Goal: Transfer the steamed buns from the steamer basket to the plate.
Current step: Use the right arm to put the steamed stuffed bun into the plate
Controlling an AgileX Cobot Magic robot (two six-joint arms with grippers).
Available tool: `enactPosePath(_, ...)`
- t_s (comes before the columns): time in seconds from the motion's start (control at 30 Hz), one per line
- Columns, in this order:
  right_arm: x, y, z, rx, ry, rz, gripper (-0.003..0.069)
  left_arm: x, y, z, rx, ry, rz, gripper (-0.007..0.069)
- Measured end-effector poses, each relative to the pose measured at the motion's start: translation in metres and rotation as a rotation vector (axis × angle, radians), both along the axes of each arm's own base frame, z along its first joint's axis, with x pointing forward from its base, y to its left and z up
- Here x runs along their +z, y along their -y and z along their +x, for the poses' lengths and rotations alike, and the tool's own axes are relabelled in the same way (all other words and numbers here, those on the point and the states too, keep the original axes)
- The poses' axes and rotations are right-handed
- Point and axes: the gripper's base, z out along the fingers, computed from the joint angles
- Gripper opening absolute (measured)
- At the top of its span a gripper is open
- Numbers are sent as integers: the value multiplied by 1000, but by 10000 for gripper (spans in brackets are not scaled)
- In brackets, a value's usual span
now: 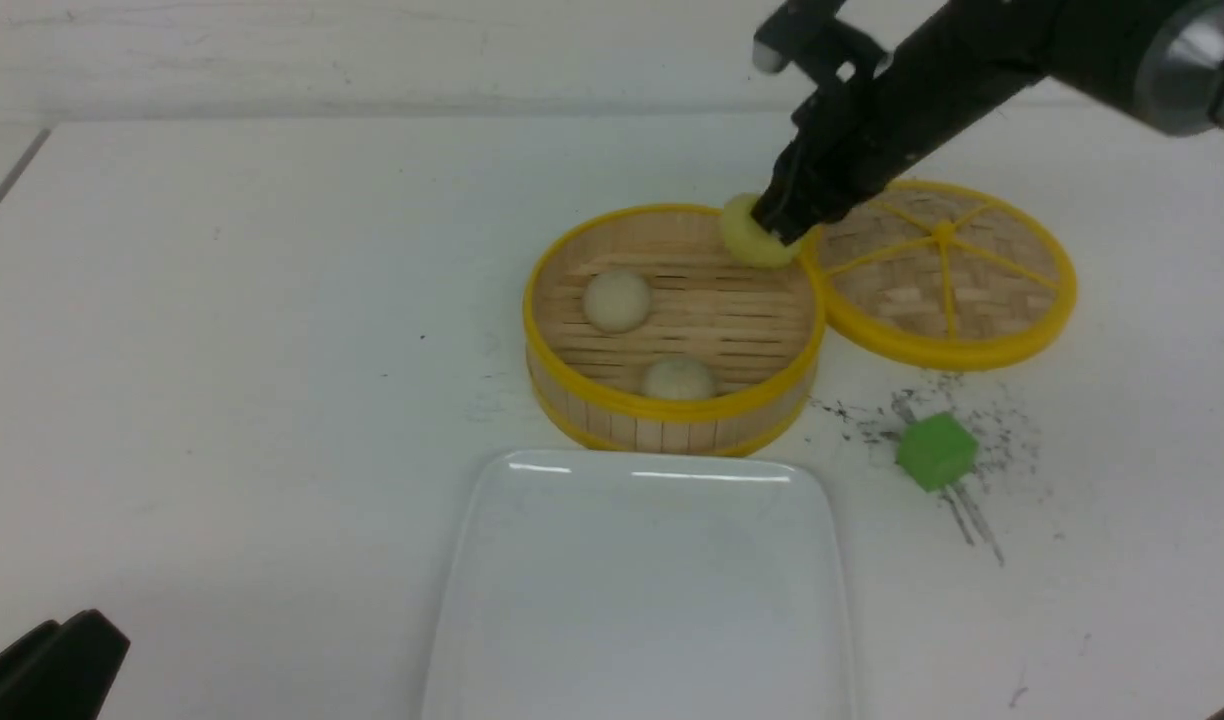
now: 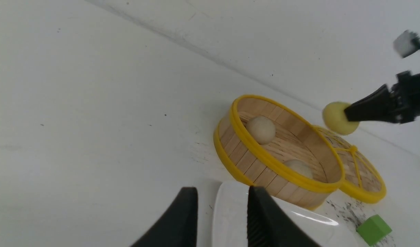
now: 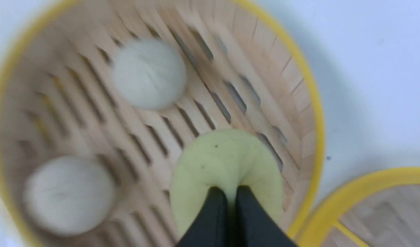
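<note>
The steamer basket (image 1: 672,410) stands mid-table with two off-white buns (image 1: 616,300) (image 1: 678,379) on its slatted floor. My right gripper (image 1: 772,228) is shut on the pale yellow bun (image 1: 747,240), squeezing it, and holds it just above the basket's far right rim. The right wrist view shows the yellow bun (image 3: 223,161) pinched between the fingers over the basket floor (image 3: 210,103). The white plate (image 1: 652,590) lies in front of the basket. My left gripper (image 2: 222,192) is open and empty, above the table at the near left, well left of the plate.
The flat woven lid (image 1: 947,270) with yellow spokes lies right of the basket, touching it. A green cube (image 1: 935,451) sits on a scuffed patch of table in front of the lid. A wall runs behind the table.
</note>
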Motion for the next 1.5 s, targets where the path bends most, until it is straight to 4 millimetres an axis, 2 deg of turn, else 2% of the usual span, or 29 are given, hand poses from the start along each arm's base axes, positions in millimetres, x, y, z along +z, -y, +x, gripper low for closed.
enactPosePath(0.1, 41, 6, -26, 28, 6, 11, 13, 0, 0, 0, 0, -1, 0, 239)
enactPosePath(0.13, 44, 7, -28, 29, 12, 13, 13, 0, 0, 0, 0, -1, 0, 239)
enactPosePath(0.2, 72, 12, -51, 48, 8, 24, 15, 0, 0, 0, 0, -1, 0, 239)
enactPosePath(0.27, 90, 15, -69, 68, -18, 37, 15, 0, 0, 0, 0, -1, 0, 239)
enactPosePath(0.33, 102, 17, -85, 102, -53, 56, 15, 0, 0, 0, 0, -1, 0, 239)
enactPosePath(0.4, 109, 14, -94, 115, -69, 92, 15, 0, 0, 0, 0, -1, 0, 239)
enactPosePath(0.5, 108, 6, -103, 114, -100, 104, 16, 0, 0, 0, 1, 2, 0, 239)
enactPosePath(0.6, 98, -5, -111, 125, -142, 78, 17, 0, 0, 0, 2, 3, -1, 239)
enactPosePath(0.7, 62, -29, -132, 174, -256, -17, 18, 1, 0, 0, 2, 5, -4, 239)
enactPosePath(0.83, 13, -42, -159, 222, -408, -112, 18, 1, 0, 0, 2, 5, -5, 239)
enactPosePath(0.87, 11, -42, -161, 226, -416, -118, 18, 1, 0, 0, 1, 5, -6, 239)
enactPosePath(0.9, -9, -42, -170, 234, -476, -153, 18, 0, 0, 0, 1, 4, -5, 239)
enactPosePath(1.0, -48, -36, -183, 218, -556, -194, 18, 0, 0, 0, 1, 4, -6, 239)
enactPosePath(1.13, -84, -30, -191, 189, -548, -187, 18, 1, 0, 0, 1, 4, -8, 239)
enactPosePath(1.27, -100, -31, -199, 205, -552, -117, 18, 1, 0, 0, 1, 4, -8, 239)
enactPosePath(1.5, -97, -39, -201, 246, -534, 1, 18, 1, 0, 0, 0, 4, -8, 239)
